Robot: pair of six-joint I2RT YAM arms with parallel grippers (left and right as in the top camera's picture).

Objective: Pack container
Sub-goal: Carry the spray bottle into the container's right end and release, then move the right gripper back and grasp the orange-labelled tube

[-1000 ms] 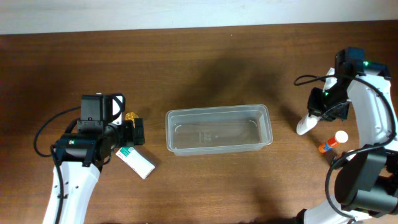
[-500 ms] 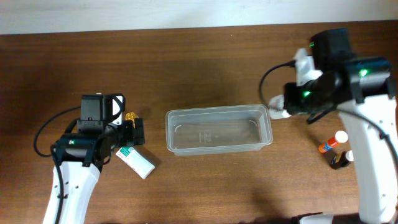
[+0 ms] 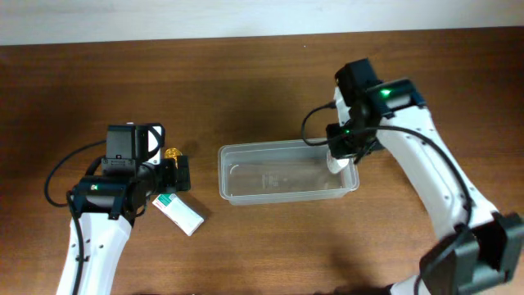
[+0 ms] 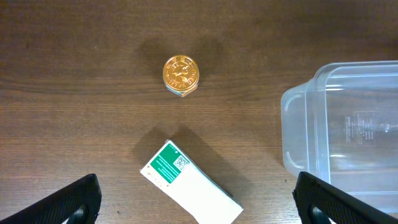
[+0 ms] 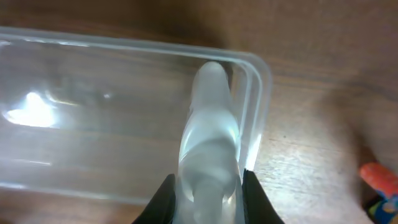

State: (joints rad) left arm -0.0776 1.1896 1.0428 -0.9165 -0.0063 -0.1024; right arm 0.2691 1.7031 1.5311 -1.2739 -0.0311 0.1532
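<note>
The clear plastic container (image 3: 246,150) lies in the middle of the table; it also shows in the left wrist view (image 4: 298,124) and the right wrist view (image 5: 261,68). My right gripper (image 3: 343,152) is shut on a white bottle (image 3: 336,163) and holds it over the container's right end, nose pointing down inside the rim. In the right wrist view the fingers (image 5: 209,200) clamp the bottle (image 5: 210,134). My left gripper (image 3: 175,174) is open and empty (image 4: 196,205), hovering over a white box (image 4: 189,185).
A small gold-capped bottle (image 4: 181,74) stands left of the container, also in the overhead view (image 3: 172,153). The white box with a green label (image 3: 180,213) lies below it. An orange item (image 5: 378,177) lies right of the container.
My right arm has swung left from the table's right side, carrying the white bottle to the container's right end. The left arm has not moved.
</note>
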